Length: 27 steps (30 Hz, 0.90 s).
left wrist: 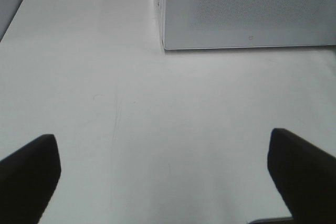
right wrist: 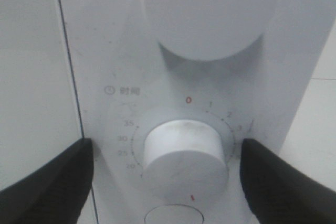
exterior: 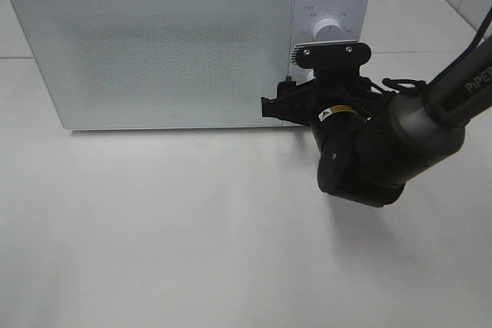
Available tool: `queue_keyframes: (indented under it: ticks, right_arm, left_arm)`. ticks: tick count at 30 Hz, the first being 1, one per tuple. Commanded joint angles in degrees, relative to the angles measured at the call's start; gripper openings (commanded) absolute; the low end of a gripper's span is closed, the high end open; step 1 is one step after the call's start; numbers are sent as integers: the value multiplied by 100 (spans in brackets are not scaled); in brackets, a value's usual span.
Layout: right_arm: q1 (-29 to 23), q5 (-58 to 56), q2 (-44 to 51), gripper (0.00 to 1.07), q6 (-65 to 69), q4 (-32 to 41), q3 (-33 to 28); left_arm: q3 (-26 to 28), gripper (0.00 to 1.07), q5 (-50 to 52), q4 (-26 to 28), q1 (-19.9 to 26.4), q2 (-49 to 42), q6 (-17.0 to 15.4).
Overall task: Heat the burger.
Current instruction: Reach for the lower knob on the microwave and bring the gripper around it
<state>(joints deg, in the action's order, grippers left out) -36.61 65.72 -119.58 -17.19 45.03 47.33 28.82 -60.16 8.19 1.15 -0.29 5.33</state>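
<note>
Right pincer [right wrist: 167, 144] first: stands fairly wide astride the timer knob [right wrist: 184, 153], one finger on each flank, a sliver of white panel showing between pad and knob on both sides; grips nothing as yet. Seems posed that way to clamp the knob squarely across its middle on closing, ready for a twist of the wrist. Faces the control panel [exterior: 330, 5] of the white microwave [exterior: 177, 44] head-on, just below the larger power knob [right wrist: 210, 14], kept outside the jaws. Left pincer [left wrist: 164, 163]: spread fully wide, empty; hangs low over bare bench [left wrist: 131, 103], apart from the microwave's front corner, probably parked there to keep clear of the working arm. As for the burger: nowhere in sight, in any view. Not on the visible bench, not in either pincer. Door [exterior: 154, 51] shut flush, frosted window giving no look inside; cannot confirm, only suppose, the burger within. Looks late in the job, judging by that: only the timer left to set. Calls next for a firm, centred squeeze before turning, to guard against smooth round plastic slipping under loose pads; calls too for a short turn only, to avoid overheating such a small item.
</note>
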Motion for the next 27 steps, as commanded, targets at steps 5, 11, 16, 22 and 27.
queue_keyframes:
  ticks: [5, 11, 16, 22, 27]
  right_arm:
    - [69, 258, 17, 75, -63, 80, 143]
    - [-97, 298, 80, 75, -63, 183, 103]
    - [-97, 275, 86, 75, -17, 229, 86]
    - [-92, 235, 86, 67, -17, 229, 86]
    - [-92, 189, 63, 47, -11, 229, 86]
  left_arm:
    - [-23, 100, 74, 46, 11, -115, -34]
    - [-23, 100, 74, 46, 11, -115, -34]
    - [-23, 100, 74, 46, 11, -115, -34]
    - [-23, 100, 74, 46, 11, -115, -34]
    - [-23, 100, 74, 46, 11, -115, -34]
